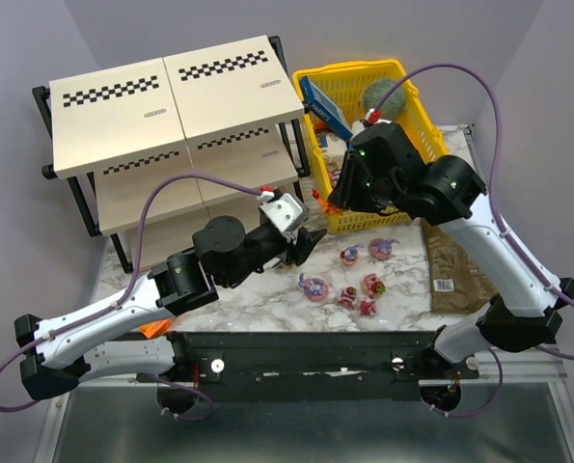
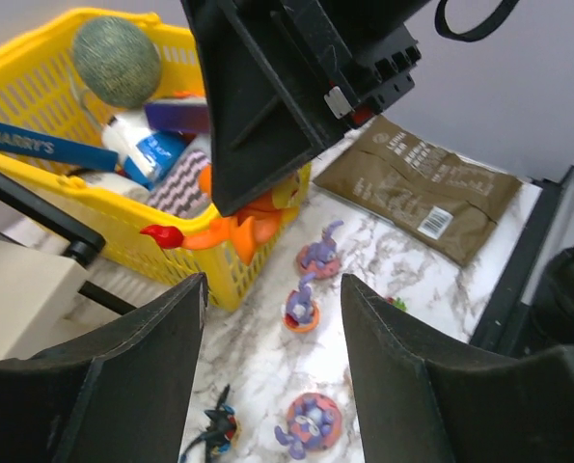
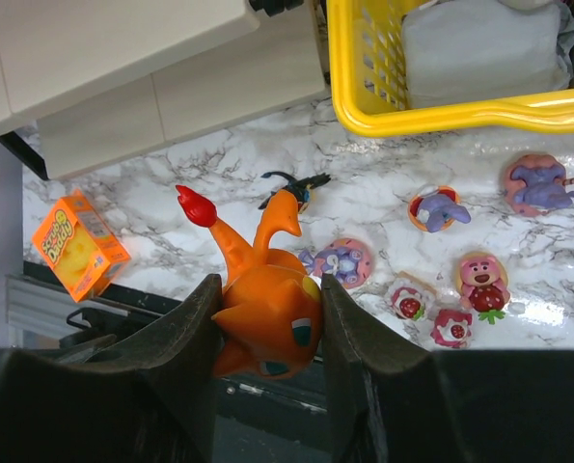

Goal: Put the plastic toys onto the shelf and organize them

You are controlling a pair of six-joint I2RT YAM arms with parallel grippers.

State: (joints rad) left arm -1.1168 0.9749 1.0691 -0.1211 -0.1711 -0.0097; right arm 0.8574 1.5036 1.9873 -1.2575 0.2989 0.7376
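My right gripper [image 3: 269, 289] is shut on the orange toy [image 3: 267, 318] and holds it above the table, in front of the yellow basket. The same orange toy [image 2: 248, 217] also shows in the left wrist view. My left gripper [image 2: 272, 285] hangs open over the marble with nothing between its fingers. Below it lie a purple-pink toy [image 2: 311, 424] and the black-and-yellow winged toy [image 2: 217, 434]. Several more small toys [image 1: 350, 255] lie scattered on the table in front of the basket. The shelf [image 1: 171, 92] stands at the back left, its top tier bare.
The yellow basket [image 1: 402, 207] with boxes and a green ball [image 1: 378, 96] stands right of the shelf. A brown flat packet [image 1: 455, 275] lies at the right. An orange square packet [image 1: 153, 328] lies near the front edge by the left arm.
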